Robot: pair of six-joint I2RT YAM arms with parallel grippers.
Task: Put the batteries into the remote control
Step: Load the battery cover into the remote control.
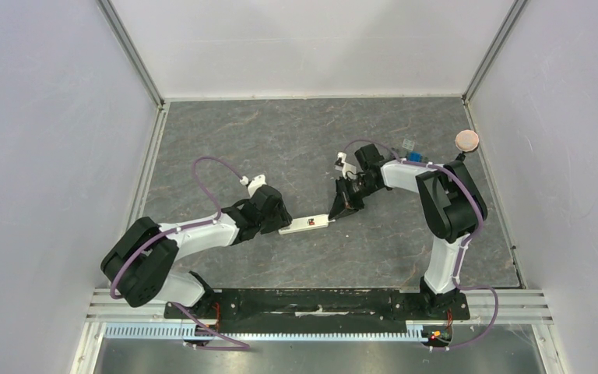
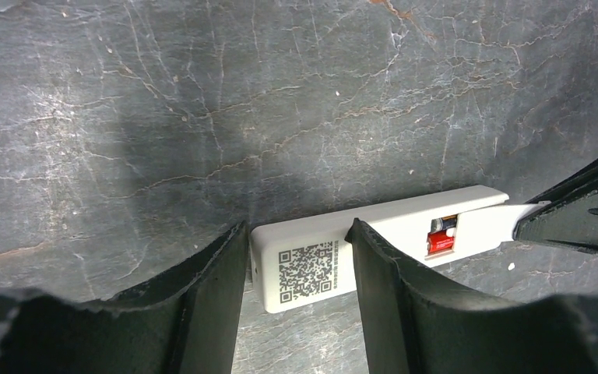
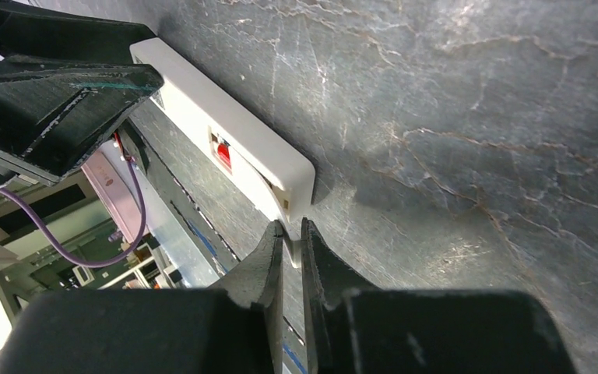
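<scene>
Left jaws clamped on remote control (image 2: 311, 261); right jaws nearly together, perhaps pinching cover (image 3: 293, 251).

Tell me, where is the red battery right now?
The red battery sits inside the white remote control, lying on the table middle between both arms, just beyond the left gripper clamping the sticker end.

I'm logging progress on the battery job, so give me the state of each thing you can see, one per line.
remote control: back side up, battery bay open, lying on the table.
batteries: red one sits in the bay.
left gripper: jaws clamped across the remote's sticker end.
right gripper: jaws pinching a thin white piece at the remote's other end.
</scene>
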